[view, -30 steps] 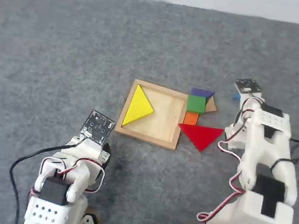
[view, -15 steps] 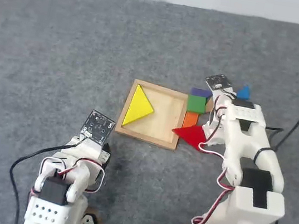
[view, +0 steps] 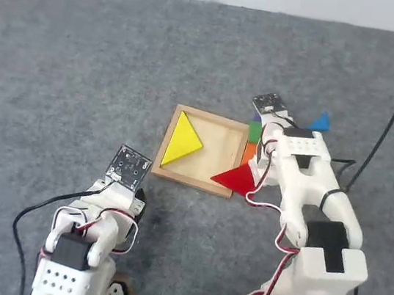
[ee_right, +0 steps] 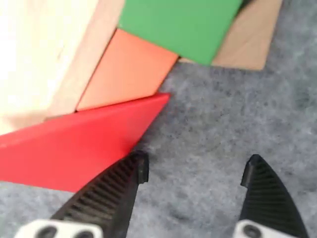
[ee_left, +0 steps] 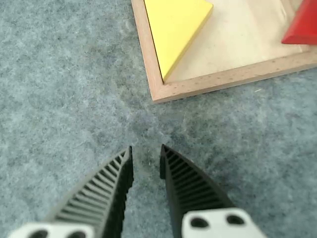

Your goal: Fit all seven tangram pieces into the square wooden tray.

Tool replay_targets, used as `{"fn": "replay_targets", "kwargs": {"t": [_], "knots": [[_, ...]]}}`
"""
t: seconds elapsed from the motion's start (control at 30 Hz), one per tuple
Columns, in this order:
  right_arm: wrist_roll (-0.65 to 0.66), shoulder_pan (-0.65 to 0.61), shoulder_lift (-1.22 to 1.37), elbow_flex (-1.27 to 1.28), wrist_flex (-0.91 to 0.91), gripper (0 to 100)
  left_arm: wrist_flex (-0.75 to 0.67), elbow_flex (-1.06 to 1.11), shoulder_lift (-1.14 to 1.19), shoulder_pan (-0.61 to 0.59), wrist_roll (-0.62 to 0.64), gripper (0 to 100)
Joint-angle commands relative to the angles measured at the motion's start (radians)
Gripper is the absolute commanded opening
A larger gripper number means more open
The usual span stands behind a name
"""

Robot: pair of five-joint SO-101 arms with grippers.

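The square wooden tray (view: 210, 183) holds a yellow triangle (view: 182, 139) along its left side. A red triangle (view: 235, 178) lies across the tray's right rim near the front corner. My right gripper (ee_right: 195, 171) is open, and one finger (ee_right: 131, 173) rests against the red triangle (ee_right: 74, 148). Orange (ee_right: 129, 74), green (ee_right: 183, 25) and plain wood (ee_right: 247, 44) pieces sit just outside the tray rim (ee_right: 84, 59). A blue triangle (view: 321, 122) lies to the right of my right arm (view: 295, 158). My left gripper (ee_left: 146, 158) is slightly open over bare carpet in front of the tray (ee_left: 223, 79).
Grey carpet covers the table. My left arm (view: 111, 201) stands at the front left, a short way off the tray's near corner. A black cable (view: 384, 138) runs up beside the right arm. The green (view: 255, 132) and orange (view: 249, 154) pieces hug the tray's right side.
My right arm has swung left and slid the red triangle from the carpet up onto the tray's right rim. The blue triangle has come further into sight. The left arm has kept still.
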Motion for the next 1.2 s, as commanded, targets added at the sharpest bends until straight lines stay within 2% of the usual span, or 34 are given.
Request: {"fn": "replay_targets", "kwargs": {"t": [0.0, 0.3, 0.5, 0.7, 0.9, 1.03, 1.17], "knots": [[-0.021, -0.047, -0.010, -0.084, 0.033, 29.9, 0.005, -0.007, -0.002, 0.002, 0.006, 9], [-0.060, -0.148, -0.001, -0.127, 0.038, 29.9, 0.005, -0.007, -0.002, 0.002, 0.006, 9], [-0.066, -0.157, -0.010, -0.126, 0.042, 29.9, 0.005, -0.007, -0.002, 0.002, 0.006, 9], [-0.094, -0.156, -0.102, -0.190, 0.168, 29.9, 0.005, -0.007, -0.002, 0.002, 0.006, 9], [-0.097, -0.196, -0.188, -0.150, 0.186, 29.9, 0.005, -0.007, -0.002, 0.002, 0.006, 9], [-0.092, -0.179, -0.217, -0.084, 0.188, 29.9, 0.005, -0.007, -0.002, 0.002, 0.006, 9], [-0.087, -0.101, -0.312, 0.060, 0.177, 29.9, 0.005, -0.007, -0.002, 0.002, 0.006, 9]]}}
